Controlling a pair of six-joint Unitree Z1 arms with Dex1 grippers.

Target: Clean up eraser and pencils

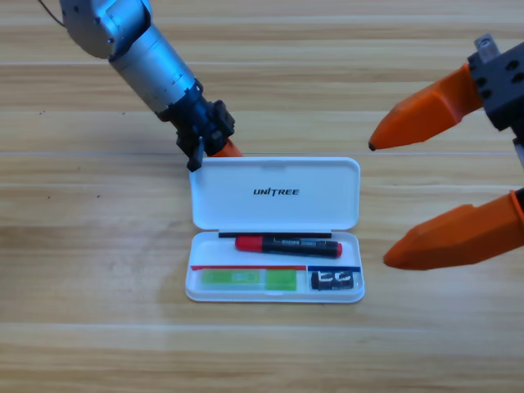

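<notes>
Lying in the open white case (275, 192) on the worktop (98, 327): red-and-black marker (288, 245) in the upper tray, green-white stick (249, 280) and eraser (335, 281) below. Contents stowed; only the lid looks left to close. Left hand (214, 146) at the lid's back left corner, apparently touching; opening cannot be told. Right hand (413, 196) waits beside the case, spread wide, holding nothing.
</notes>
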